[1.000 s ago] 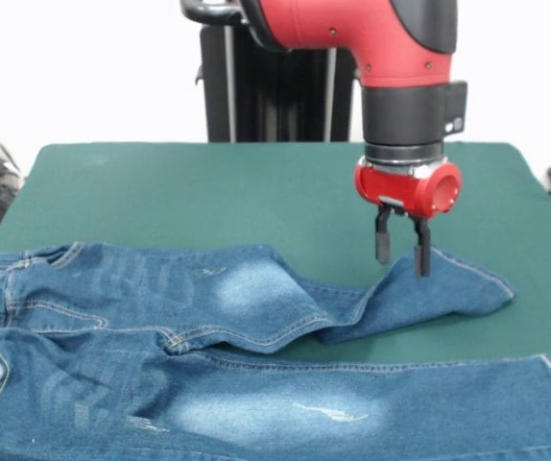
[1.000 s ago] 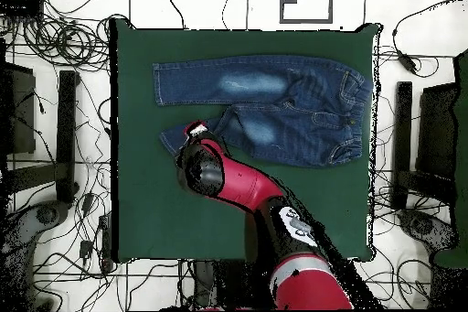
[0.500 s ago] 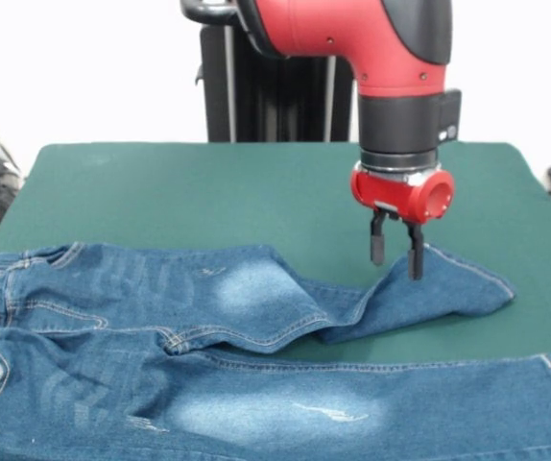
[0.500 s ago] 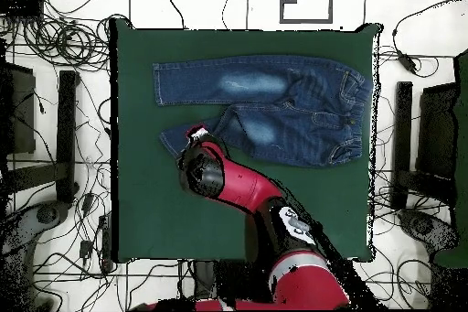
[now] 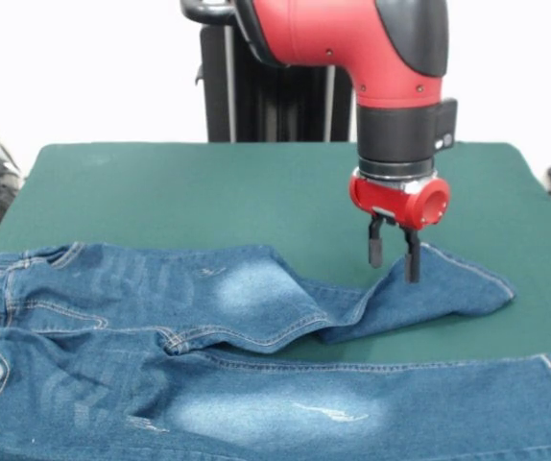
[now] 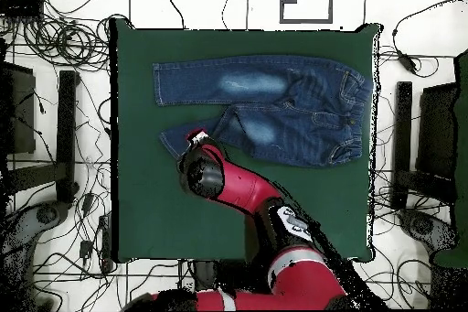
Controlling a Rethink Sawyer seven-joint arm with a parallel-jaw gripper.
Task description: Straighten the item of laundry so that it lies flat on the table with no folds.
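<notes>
Jeans [image 5: 208,355] lie on the green bench [image 5: 208,192]; one leg runs straight, the other is bent and folded back on itself. Claw [image 5: 394,257] hangs just above the folded leg, its fingers [image 5: 375,252] spread wide and empty. Cables and black stands [image 6: 69,134] crowd the floor round the bench. Bare felt beyond the jeans on the arm's side.

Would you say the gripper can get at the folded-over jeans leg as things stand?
Probably yes. The gripper hangs open just above the bent leg of the jeans, with nothing between its fingers and the denim. The green table around that leg is bare, so a straight descent looks unobstructed.
</notes>
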